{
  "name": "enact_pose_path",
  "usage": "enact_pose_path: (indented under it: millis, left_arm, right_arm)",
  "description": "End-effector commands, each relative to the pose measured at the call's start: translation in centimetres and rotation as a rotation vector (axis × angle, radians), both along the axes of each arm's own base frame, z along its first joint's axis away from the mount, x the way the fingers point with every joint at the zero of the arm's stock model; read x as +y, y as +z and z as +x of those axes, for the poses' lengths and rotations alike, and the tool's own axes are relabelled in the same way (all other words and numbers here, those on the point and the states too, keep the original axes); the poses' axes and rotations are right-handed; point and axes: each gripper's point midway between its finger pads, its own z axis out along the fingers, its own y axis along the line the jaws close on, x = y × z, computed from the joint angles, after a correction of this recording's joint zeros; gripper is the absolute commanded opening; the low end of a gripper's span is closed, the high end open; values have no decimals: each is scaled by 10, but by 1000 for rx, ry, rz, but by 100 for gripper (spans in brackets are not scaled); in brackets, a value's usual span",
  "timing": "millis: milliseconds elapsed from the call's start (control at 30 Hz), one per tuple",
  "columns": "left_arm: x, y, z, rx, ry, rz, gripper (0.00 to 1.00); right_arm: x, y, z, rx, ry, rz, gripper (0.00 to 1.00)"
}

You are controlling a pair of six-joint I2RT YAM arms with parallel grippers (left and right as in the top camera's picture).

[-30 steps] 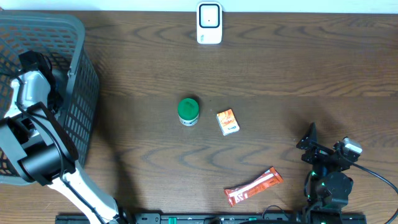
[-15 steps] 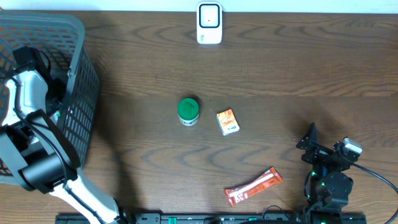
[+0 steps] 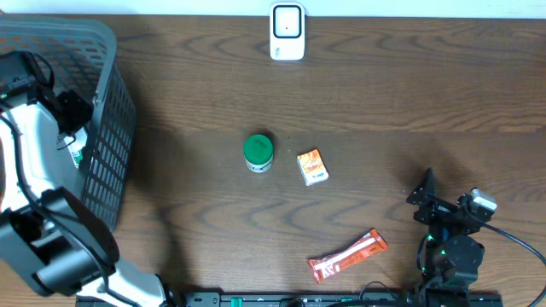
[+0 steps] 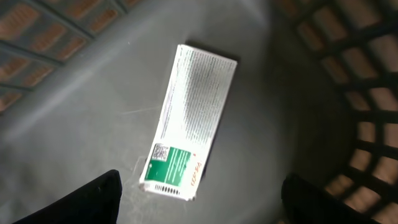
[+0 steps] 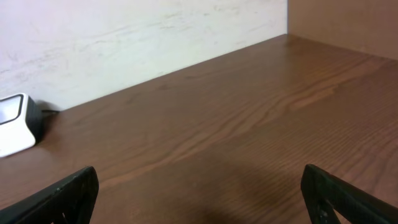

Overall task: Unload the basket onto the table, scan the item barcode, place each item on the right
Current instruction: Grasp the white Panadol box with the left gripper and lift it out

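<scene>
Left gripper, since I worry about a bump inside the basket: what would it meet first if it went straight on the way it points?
The left gripper would probably meet the white-and-green box lying flat on the basket floor; depth is unclear.

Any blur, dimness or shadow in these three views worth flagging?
Overhead: sharp, evenly lit, a soft shadow beside the basket. Left wrist: dim inside the basket, fine print on the box blurred and unreadable. Right wrist: bright, the scanner soft at the left edge.

Wooden table (image 3: 384,94) with basket (image 3: 111,102), scanner (image 3: 287,31), green jar (image 3: 258,152), small box (image 3: 312,166), wrapper (image 3: 348,255).
</scene>
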Motion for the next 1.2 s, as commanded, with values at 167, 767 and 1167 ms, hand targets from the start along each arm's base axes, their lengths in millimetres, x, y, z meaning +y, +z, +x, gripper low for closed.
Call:
enact_pose_path:
  millis: [167, 767, 1167]
  left_arm:
    - [24, -34, -10, 143, -3, 89, 83]
    - [23, -120, -9, 272, -13, 10, 84]
    - [16, -125, -19, 296, 21, -26, 49]
  right_arm:
    - [-3, -1, -1, 8, -13, -12, 99]
    - [-3, -1, -1, 8, -13, -12, 99]
    - [-3, -1, -1, 8, -14, -12, 99]
